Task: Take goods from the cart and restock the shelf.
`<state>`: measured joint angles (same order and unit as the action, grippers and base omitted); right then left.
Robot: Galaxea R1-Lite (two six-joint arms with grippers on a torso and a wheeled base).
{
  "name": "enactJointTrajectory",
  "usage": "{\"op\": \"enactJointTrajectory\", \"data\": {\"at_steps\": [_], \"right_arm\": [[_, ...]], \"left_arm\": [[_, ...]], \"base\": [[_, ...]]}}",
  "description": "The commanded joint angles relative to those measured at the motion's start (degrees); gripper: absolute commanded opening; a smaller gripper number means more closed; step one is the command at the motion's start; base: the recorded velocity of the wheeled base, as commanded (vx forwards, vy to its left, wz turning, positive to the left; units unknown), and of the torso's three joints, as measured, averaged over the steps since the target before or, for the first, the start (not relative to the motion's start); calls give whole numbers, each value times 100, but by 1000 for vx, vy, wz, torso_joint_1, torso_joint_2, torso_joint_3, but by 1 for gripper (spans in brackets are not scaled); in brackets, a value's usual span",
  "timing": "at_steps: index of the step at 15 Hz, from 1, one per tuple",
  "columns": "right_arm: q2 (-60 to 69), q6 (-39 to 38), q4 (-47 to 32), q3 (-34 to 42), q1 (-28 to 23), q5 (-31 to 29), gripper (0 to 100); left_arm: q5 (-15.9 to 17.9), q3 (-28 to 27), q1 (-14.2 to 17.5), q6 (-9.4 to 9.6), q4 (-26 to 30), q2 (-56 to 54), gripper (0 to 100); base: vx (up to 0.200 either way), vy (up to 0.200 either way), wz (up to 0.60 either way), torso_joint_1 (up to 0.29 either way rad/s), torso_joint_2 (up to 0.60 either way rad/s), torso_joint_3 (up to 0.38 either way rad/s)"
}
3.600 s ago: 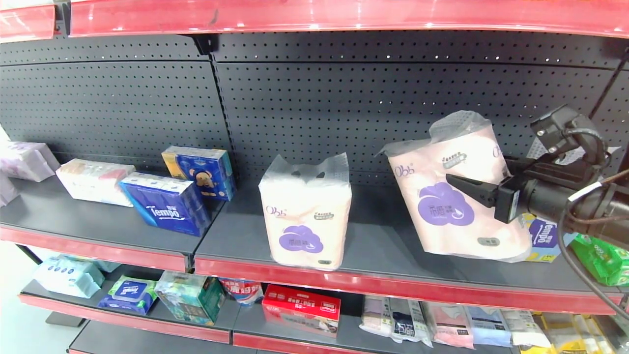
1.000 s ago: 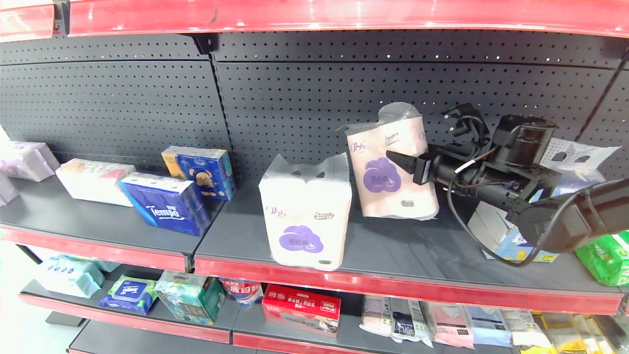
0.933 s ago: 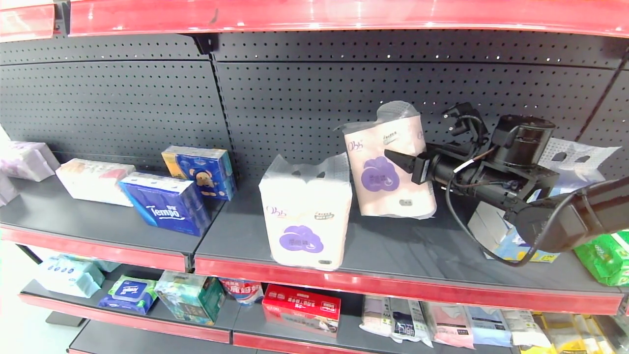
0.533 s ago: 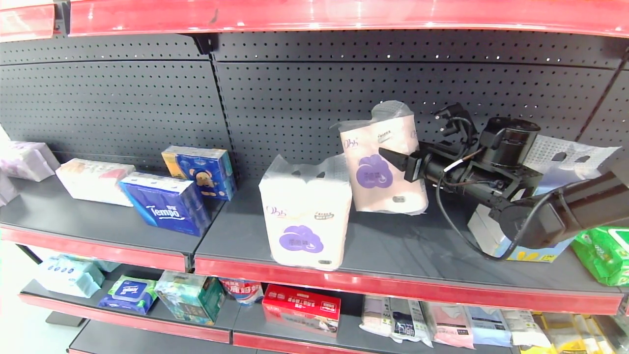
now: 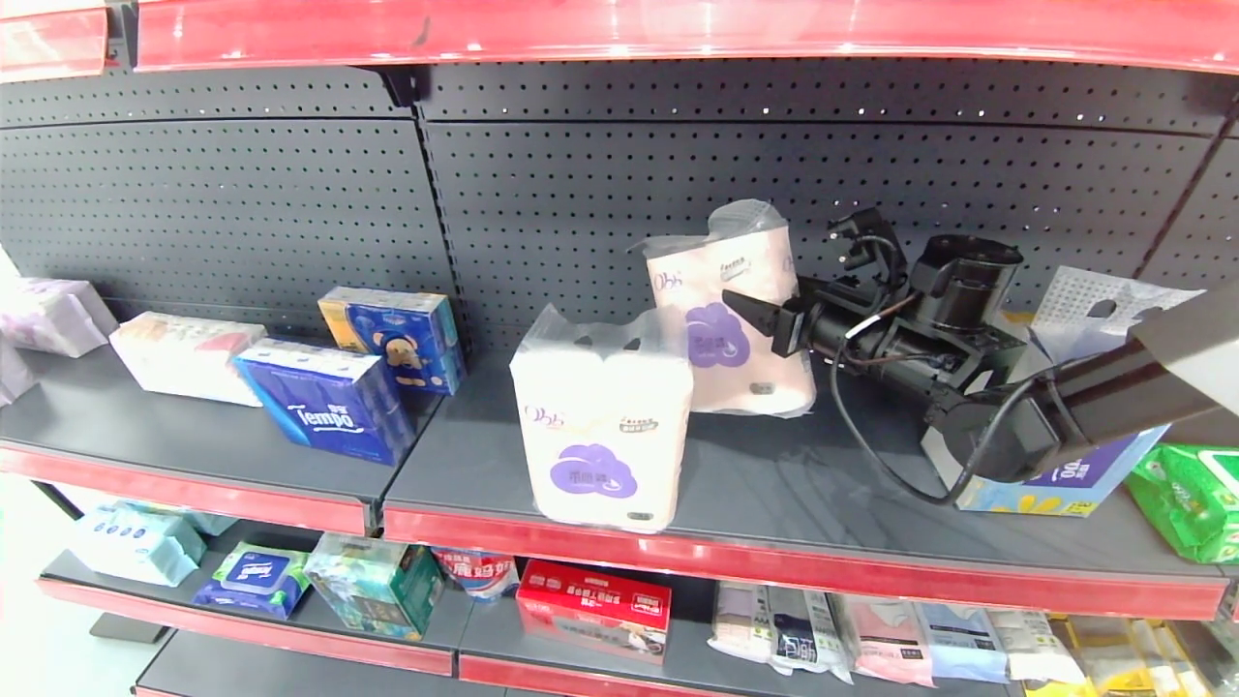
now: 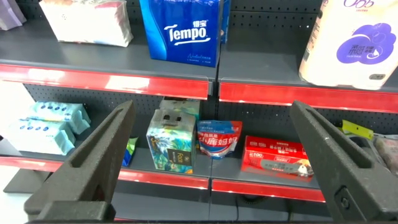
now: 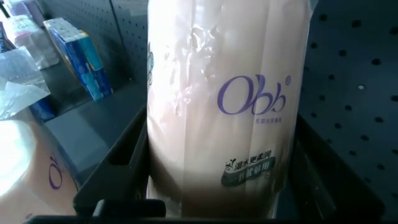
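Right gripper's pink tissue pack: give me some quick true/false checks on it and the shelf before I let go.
1. The right gripper is shut on the held pink pack. True.
2. The held pink pack stands in front of the second pink pack. False: it is behind it, nearer the pegboard.
3. The left gripper is open and empty. True.
4. The blue pack lies on the bottom shelf. False: it sits on the middle shelf, the same level as both pink packs, to their left.
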<state>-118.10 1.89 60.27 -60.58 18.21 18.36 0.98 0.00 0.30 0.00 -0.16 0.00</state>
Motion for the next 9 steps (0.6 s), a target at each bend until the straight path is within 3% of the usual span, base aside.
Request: {"op": "enactJointTrajectory", "data": {"at_steps": [1, 9], "right_arm": [[-169, 4, 2, -156, 16, 10, 0], [-626, 22, -7, -543, 7, 599, 0]], "left_arm": [[-1, 0, 5, 0, -2, 0, 100], [-1, 0, 5, 0, -2, 0, 100]], "base": [[0, 0, 0, 0, 0, 0], [0, 0, 0, 0, 0, 0]]}}
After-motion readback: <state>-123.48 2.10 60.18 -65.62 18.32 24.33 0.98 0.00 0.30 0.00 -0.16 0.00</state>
